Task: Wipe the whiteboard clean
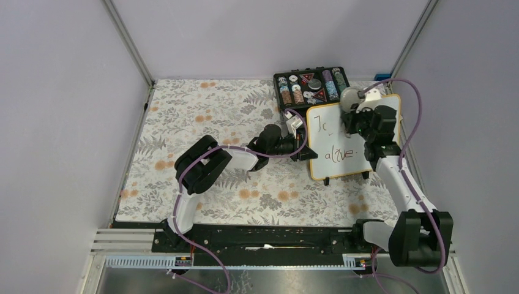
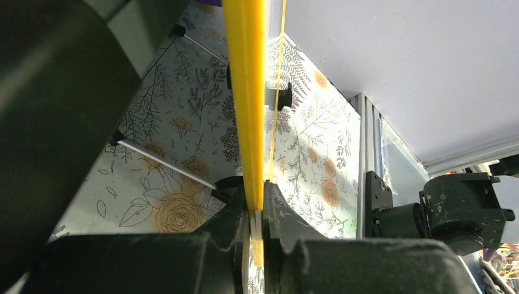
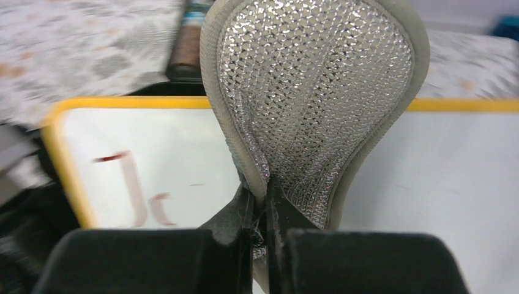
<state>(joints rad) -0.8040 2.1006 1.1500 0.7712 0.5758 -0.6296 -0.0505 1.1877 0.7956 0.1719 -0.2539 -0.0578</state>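
The whiteboard [image 1: 343, 144], white with a yellow-orange frame, stands tilted at the table's right. It bears red marks at top left and red writing lower down. My left gripper [image 1: 300, 136] is shut on its left edge; in the left wrist view the yellow frame [image 2: 248, 92] runs up from between the jaws. My right gripper [image 1: 358, 113] is shut on a round grey mesh sponge [image 3: 318, 92] and holds it at the board's upper part. The red marks [image 3: 138, 190] show left of the sponge on the board [image 3: 428, 184].
A black case of coloured chips [image 1: 311, 84] lies just behind the board. The floral cloth [image 1: 208, 116] covers the table. Grey walls stand close on the left, back and right. The right arm's base [image 1: 410, 236] sits at the near right.
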